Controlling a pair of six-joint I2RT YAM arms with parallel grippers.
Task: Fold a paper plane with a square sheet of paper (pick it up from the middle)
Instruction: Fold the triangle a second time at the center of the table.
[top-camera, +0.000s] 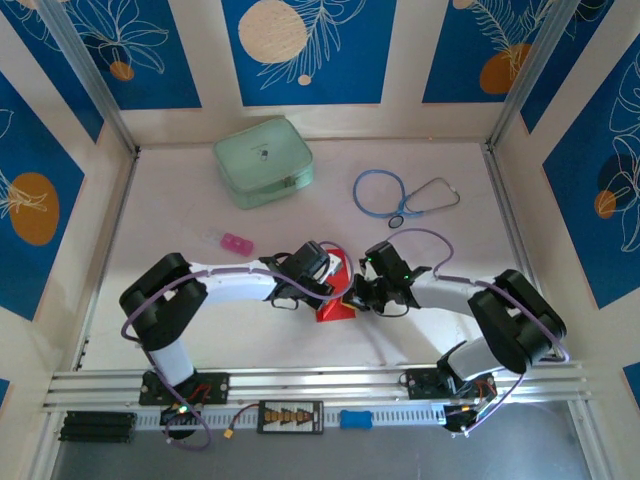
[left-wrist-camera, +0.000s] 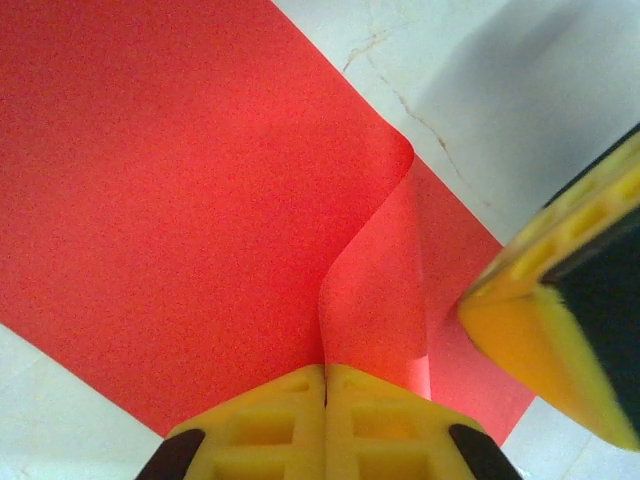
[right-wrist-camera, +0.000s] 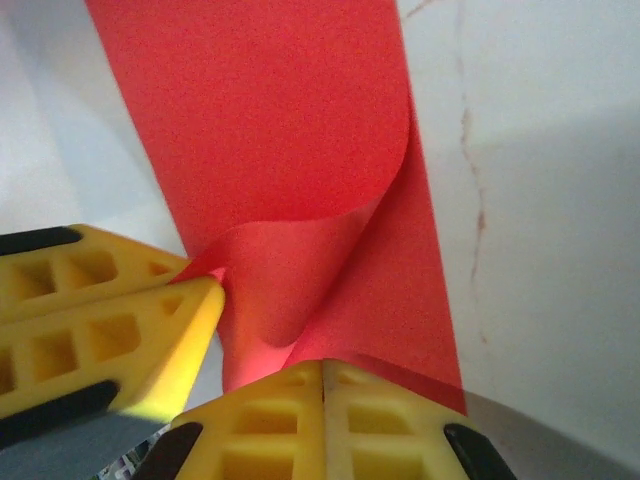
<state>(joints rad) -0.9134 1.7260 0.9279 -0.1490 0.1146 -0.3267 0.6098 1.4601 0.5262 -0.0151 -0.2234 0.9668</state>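
Left fingers tight on curled sheet

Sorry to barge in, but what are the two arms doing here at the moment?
Both arms are working on the red sheet in the middle of the table. The left gripper is shut on a lifted, curled part of it and the right gripper is shut close beside the curl, while the rest lies flat. It does not yet look like a plane. A green case and a stethoscope lie farther back.

The square sheet of paper is bright red; beyond it, a pale green case, blue stethoscope, blue leaf-patterned walls.
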